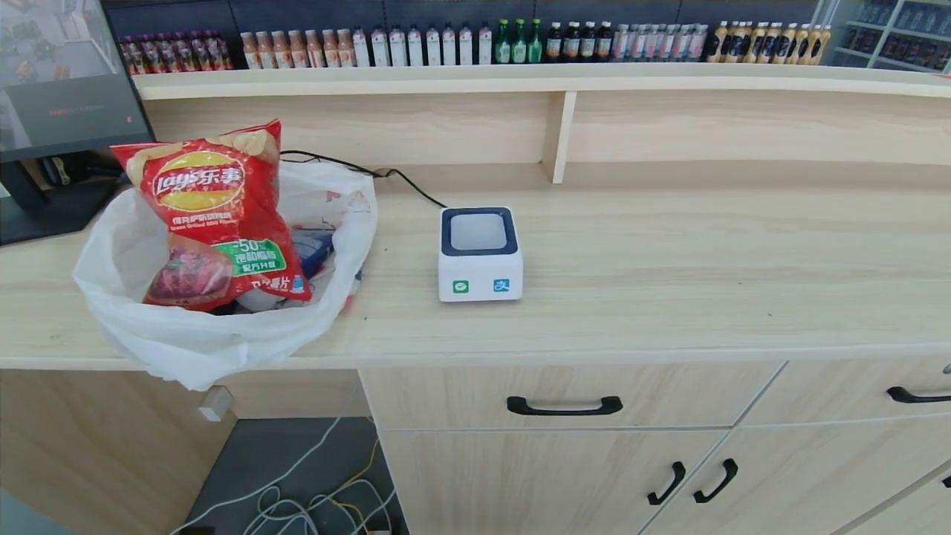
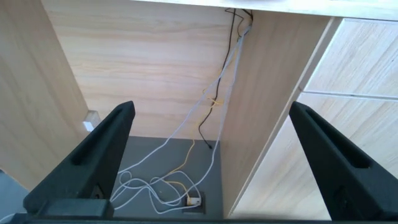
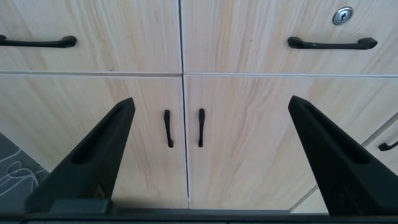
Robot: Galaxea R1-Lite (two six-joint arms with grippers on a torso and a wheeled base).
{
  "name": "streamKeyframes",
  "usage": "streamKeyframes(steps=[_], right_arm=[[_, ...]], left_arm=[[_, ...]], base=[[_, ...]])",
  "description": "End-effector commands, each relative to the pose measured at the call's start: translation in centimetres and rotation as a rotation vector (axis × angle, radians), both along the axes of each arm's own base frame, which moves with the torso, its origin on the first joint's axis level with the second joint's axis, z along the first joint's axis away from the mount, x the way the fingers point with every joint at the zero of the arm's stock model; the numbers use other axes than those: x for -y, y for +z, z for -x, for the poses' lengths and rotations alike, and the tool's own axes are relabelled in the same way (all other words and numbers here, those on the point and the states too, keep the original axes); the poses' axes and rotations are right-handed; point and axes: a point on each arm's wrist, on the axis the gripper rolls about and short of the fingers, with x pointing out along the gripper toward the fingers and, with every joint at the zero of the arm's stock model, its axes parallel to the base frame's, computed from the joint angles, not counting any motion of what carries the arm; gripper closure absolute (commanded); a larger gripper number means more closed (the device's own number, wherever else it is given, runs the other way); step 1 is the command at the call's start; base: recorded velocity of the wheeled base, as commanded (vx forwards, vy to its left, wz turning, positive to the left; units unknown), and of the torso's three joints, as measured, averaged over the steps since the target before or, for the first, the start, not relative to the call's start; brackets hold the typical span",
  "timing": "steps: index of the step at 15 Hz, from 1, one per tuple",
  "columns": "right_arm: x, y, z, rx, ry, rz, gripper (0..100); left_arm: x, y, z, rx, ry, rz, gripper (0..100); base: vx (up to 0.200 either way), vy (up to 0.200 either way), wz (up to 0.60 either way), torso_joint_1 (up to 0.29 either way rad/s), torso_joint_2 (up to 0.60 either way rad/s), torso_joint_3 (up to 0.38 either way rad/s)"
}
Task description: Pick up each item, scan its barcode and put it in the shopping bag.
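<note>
A: What does the head view show?

B: A pale wooden desk (image 1: 669, 260). At its front left corner sits a white plastic shopping bag (image 1: 186, 342), its mouth open and its lower side sagging over the front edge. A red bag of crisps (image 1: 215, 215) stands upright inside it, its top well above the rim. A blue item (image 1: 316, 249) lies lower in the bag beside the crisps; I cannot tell what it is.

A: And the scanner?

B: A small white scanner (image 1: 479, 256) with a dark-rimmed window on top stands near the middle of the desk, just beside the bag but not touching it. A black cable (image 1: 401, 178) runs from it toward the back edge, passing behind the bag. A dark monitor (image 1: 59, 74) stands at the back left corner, and a shelf of bottles (image 1: 475, 43) runs along behind the desk.

A: The left wrist view?

B: The left arm's jaws stand wide apart, holding nothing. They face the open recess below the desk, where loose wires (image 2: 186, 143) hang down a wooden panel to the floor.

A: The right wrist view?

B: The right arm's jaws are also wide and hold nothing. They face the cupboard doors under the desk, with two upright black handles (image 3: 168, 129) side by side and a drawer handle (image 3: 333, 43) beside a round lock (image 3: 342, 15).
</note>
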Motion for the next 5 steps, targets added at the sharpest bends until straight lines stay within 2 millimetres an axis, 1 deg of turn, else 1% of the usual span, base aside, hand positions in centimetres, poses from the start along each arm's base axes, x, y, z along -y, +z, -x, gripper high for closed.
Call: streamKeyframes(steps=[1,5], right_arm=[[0.01,-0.02,0.0,-0.001,0.0,0.0,0],[0.01,-0.02,0.0,-0.001,0.0,0.0,0]], left_arm=[[0.0,0.0,0.0,0.0,0.002,-0.001,0],[0.0,0.0,0.0,0.0,0.002,-0.001,0]], base=[[0.0,0.0,0.0,0.0,0.0,0.0],[0.0,0.0,0.0,0.0,0.0,0.0]])
